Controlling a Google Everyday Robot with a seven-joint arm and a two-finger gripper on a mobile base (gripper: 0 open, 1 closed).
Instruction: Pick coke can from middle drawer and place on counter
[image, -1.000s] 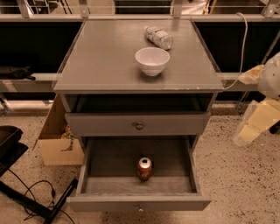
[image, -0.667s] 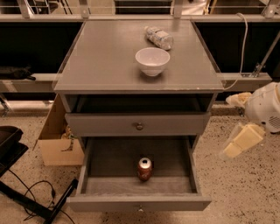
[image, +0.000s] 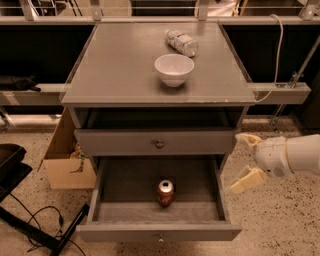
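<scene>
Approach step judged in hand. Coke can (image: 165, 193) seen upright inside open middle drawer (image: 125, 180), near front centre. End effector (image: 246, 160) held just right of drawer, outside it, spread wide, nothing gripped. Next needed: reach over drawer's right wall, descent around can, lift to tabletop (image: 125, 65) above drawer.

Single view, high, in front of the cabinet, tilted down across the counter (image: 120, 65). Its far edge sits near frame top. Mid range. The open middle drawer (image: 125, 233) reaches frame bottom. Gripper (image: 244, 160), fingers spread, is below the counter's front right corner.
</scene>
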